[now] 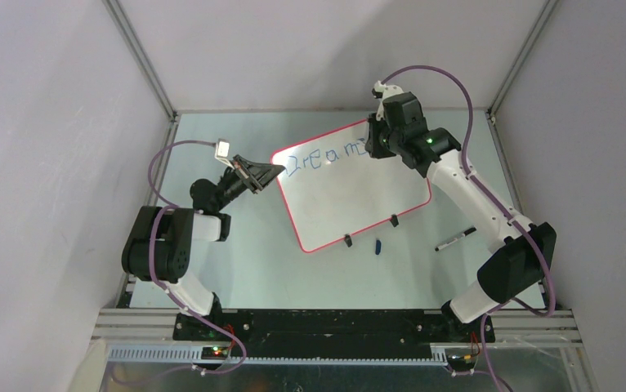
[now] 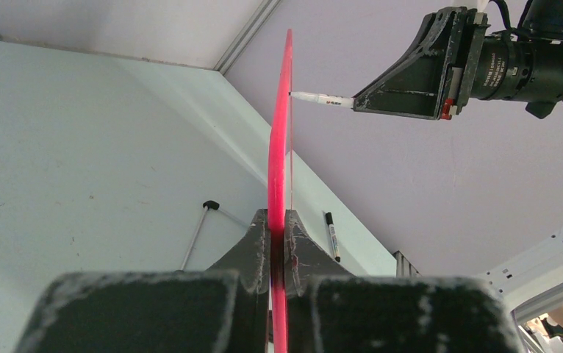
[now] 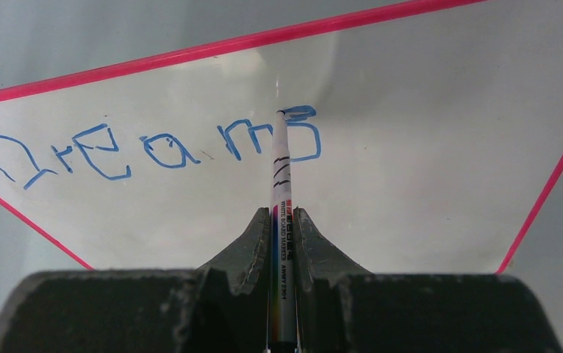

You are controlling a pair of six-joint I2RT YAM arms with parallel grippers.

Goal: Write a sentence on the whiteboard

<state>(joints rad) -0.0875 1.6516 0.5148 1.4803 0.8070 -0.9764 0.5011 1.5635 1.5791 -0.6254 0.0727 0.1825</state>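
The whiteboard stands tilted on its two black clip feet, with a red-pink rim. My left gripper is shut on its left edge; the left wrist view shows the board edge-on between my left gripper's jaws. My right gripper is shut on a white marker, whose tip touches the board at the top of the last letter. The sentence reads "Dreams" in blue, in one line; it also shows in the top view. The marker meets the board's face.
A black marker lies on the table right of the board and also shows in the left wrist view. A small blue cap lies in front of the board near its clip feet. Grey walls enclose the table.
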